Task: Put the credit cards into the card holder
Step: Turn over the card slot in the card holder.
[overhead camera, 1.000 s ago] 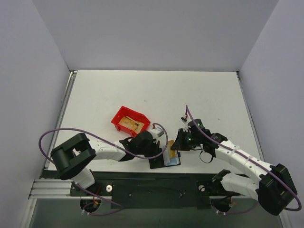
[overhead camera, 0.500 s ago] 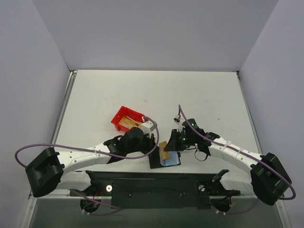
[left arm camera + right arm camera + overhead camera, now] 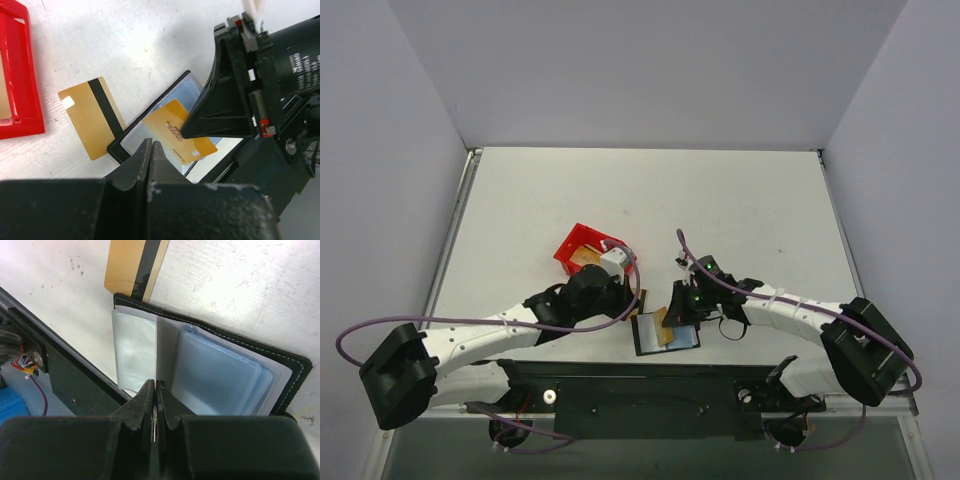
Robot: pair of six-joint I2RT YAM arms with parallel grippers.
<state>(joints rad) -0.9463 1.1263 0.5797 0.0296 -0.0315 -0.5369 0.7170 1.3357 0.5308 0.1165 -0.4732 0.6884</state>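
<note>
Left wrist view: a gold card [image 3: 167,132] is clamped in the right gripper [image 3: 184,134] over the card holder [image 3: 118,149], left gripper [image 3: 151,146] closed empty. Buckling is risked by a missed sleeve [image 3: 142,127].

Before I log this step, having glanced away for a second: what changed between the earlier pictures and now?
The right gripper, shut on a gold card, carried it leftward and lower over the open card holder. The left arm stretched out, elbow swinging left; the left gripper, shut and empty, rose and drew back from the holder. Card holder and red bin stayed put.
</note>
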